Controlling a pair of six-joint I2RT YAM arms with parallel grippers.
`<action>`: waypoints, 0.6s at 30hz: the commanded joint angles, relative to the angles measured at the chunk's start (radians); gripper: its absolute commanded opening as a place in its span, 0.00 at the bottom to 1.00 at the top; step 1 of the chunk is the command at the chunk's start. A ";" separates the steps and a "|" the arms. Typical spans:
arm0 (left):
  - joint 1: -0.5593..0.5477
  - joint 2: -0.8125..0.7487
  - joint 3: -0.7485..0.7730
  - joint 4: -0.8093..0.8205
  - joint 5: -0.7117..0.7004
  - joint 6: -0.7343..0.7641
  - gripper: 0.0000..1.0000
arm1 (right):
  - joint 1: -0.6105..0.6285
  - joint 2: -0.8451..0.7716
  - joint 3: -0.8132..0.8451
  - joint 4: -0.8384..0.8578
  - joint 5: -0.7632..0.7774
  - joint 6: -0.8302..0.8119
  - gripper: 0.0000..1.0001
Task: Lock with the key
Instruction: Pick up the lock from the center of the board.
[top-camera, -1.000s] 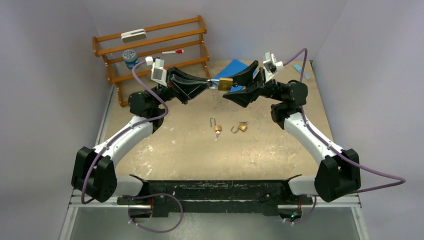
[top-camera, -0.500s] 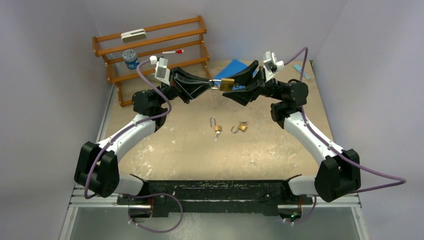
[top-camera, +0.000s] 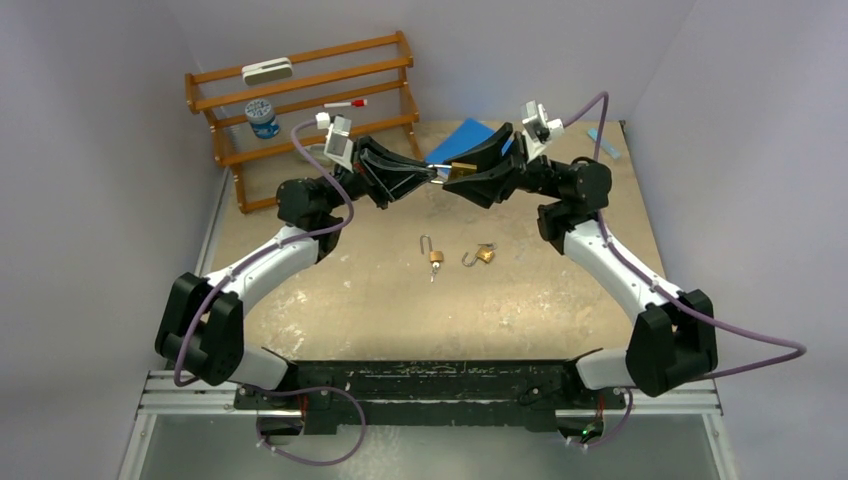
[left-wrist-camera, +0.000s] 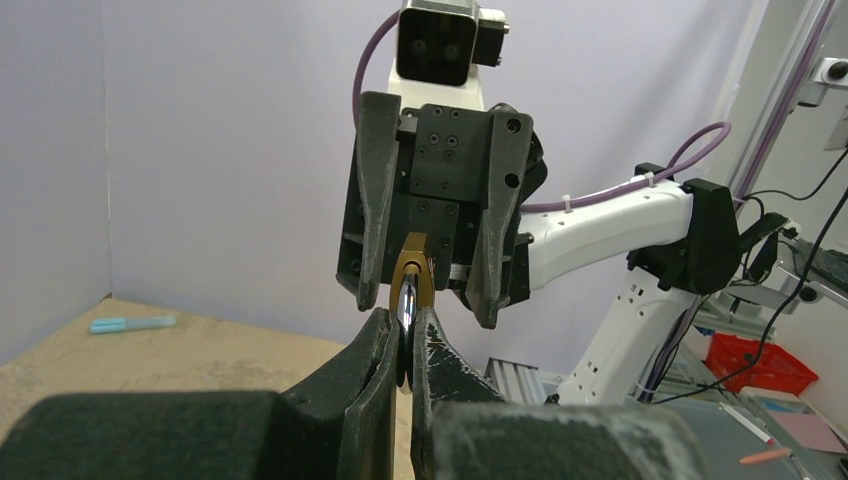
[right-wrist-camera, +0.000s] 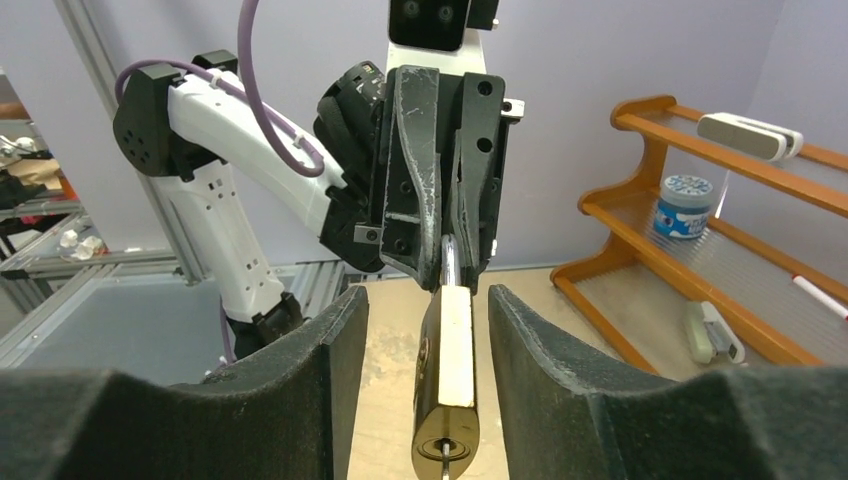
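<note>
one brass padlock (right-wrist-camera: 447, 372) midair, shackle (left-wrist-camera: 405, 303) mostly hidden in closed left fingers (left-wrist-camera: 372, 375), right fingers (right-wrist-camera: 300, 390) spread beside it

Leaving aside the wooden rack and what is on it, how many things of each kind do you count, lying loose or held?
Padlocks: 3 (held padlock, left loose padlock, right loose padlock)
Blue sheets: 1 (blue sheet)
Pens: 1 (light-blue pen)
Total: 5
</note>
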 joint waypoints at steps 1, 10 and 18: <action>-0.006 -0.010 0.037 0.080 -0.036 -0.007 0.00 | 0.005 0.005 0.040 0.087 -0.016 0.045 0.48; -0.011 -0.003 0.046 0.080 -0.035 -0.018 0.00 | 0.005 0.004 0.029 0.113 -0.020 0.071 0.37; -0.018 -0.006 0.041 0.070 -0.042 -0.010 0.00 | 0.005 0.001 0.024 0.102 -0.024 0.083 0.00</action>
